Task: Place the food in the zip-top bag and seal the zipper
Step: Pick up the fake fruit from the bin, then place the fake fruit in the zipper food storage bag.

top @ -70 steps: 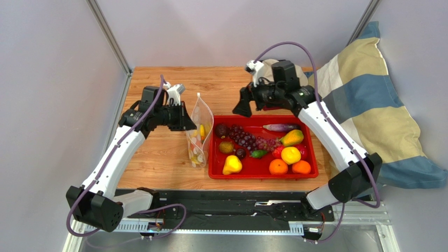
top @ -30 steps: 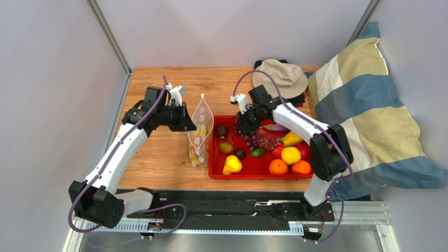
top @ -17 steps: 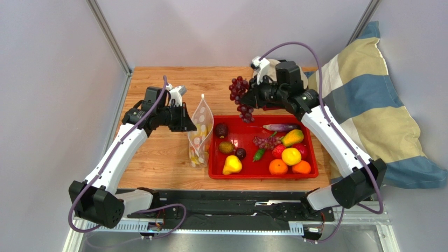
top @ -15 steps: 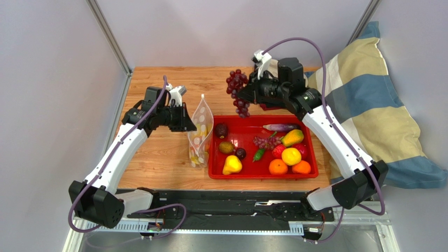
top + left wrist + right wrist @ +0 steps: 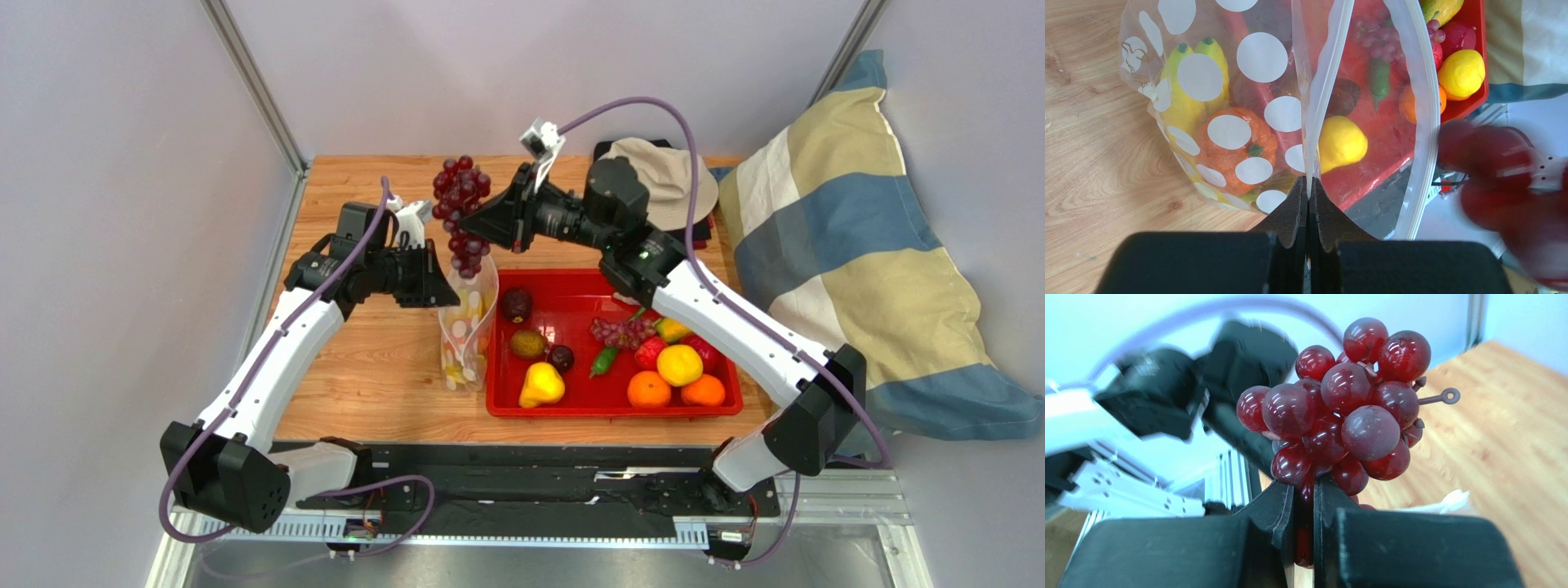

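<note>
Grapes (image 5: 1339, 410) in R claw (image 5: 1306, 499), stretched left over bag (image 5: 465, 328).

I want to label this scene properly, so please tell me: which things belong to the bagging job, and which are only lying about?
For the job:
- grapes, held up near the bag
- zip-top bag, one edge pinched, some fruit inside
- fruit in the red tray: pear, lemon, orange

Lying about:
- hat
- striped pillow

Mouth of clear white-dotted zip-top bag (image 5: 467, 325) open upward, dark red grape bunch (image 5: 463, 216) overhead; left gripper (image 5: 449, 292) blocks left, red plastic tray (image 5: 613, 409) right.
</note>
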Controlling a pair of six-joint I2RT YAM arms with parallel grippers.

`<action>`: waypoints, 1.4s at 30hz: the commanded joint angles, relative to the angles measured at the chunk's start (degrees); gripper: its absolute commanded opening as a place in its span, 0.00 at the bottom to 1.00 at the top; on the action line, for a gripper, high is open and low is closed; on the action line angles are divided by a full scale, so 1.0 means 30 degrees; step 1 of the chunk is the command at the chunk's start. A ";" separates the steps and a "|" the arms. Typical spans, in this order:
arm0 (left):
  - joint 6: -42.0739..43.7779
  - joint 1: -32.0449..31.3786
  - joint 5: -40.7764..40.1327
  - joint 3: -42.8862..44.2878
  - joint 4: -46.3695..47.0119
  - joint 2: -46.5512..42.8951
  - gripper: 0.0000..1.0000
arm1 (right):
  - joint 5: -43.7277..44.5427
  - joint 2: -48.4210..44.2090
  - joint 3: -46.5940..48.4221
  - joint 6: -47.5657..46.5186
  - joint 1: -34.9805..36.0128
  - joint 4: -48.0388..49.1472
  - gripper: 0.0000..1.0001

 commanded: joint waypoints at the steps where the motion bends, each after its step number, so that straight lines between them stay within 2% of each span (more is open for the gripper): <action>1: -0.0086 -0.0041 0.0377 0.0588 0.0196 -0.0724 0.00 | 0.0619 -0.0326 -0.2367 -0.1264 0.0445 0.2624 0.00; 4: 0.0119 -0.0041 0.0583 0.0881 0.0050 -0.0841 0.00 | 0.0678 -0.0678 -0.4332 -0.3081 0.0446 0.2015 0.00; 10: -0.0026 -0.0041 0.0699 0.1437 -0.0039 -0.1047 0.00 | 0.0121 -0.1117 -0.4717 -0.6099 0.0475 -0.1703 0.00; 15: 0.0236 -0.0070 0.1578 0.1907 0.0049 -0.0696 0.00 | -0.0055 -0.0008 -0.2991 -0.6895 0.0475 -0.5455 0.00; 20: 0.0267 -0.0070 0.1813 0.1762 0.0137 -0.0724 0.00 | -0.1077 0.2043 0.0226 -0.7277 0.0475 -0.9150 0.01; 22: 0.0120 -0.0070 0.1755 0.1558 0.0225 -0.0870 0.00 | -0.1314 0.2573 0.0731 -0.7131 0.0475 -0.9475 0.06; 23: 0.0033 -0.0070 0.1552 0.1469 0.0283 -0.0929 0.00 | -0.1576 0.2631 0.1052 -0.7101 0.0475 -0.9505 0.11; 24: -0.0200 -0.0070 0.1375 0.1381 0.0371 -0.1045 0.00 | -0.1608 0.2719 0.1200 -0.7187 0.0533 -0.9621 0.21; 26: -0.0377 -0.0012 0.1315 0.1176 0.0517 -0.1163 0.00 | -0.1783 0.2807 0.1523 -0.7363 0.0592 -1.0235 0.28; 27: -0.0639 0.0018 0.1402 0.1088 0.0634 -0.1280 0.00 | -0.1784 0.2808 0.1611 -0.7538 0.0592 -1.0440 0.40; 29: -0.0788 0.0047 0.1462 0.0883 0.0926 -0.1368 0.00 | -0.1755 0.2633 0.1583 -0.7686 0.0592 -1.0793 0.53; 30: -0.0817 0.0047 0.1549 0.0853 0.1015 -0.1456 0.00 | -0.1697 0.2458 0.1409 -0.7715 0.0592 -1.0823 0.64; 33: -0.0818 0.0076 0.1579 0.0823 0.1016 -0.1341 0.00 | -0.1433 0.1814 0.1348 -0.7716 0.0563 -1.0852 0.73; 38: -0.0701 0.0076 0.1549 0.0765 0.1016 -0.1340 0.00 | -0.1228 0.0089 0.1408 -0.7657 0.0154 -1.0999 0.79; 42: -0.0555 0.0106 0.1637 0.0678 0.1132 -0.1457 0.00 | -0.1490 -0.1671 0.0531 -0.7627 -0.1510 -1.1437 0.86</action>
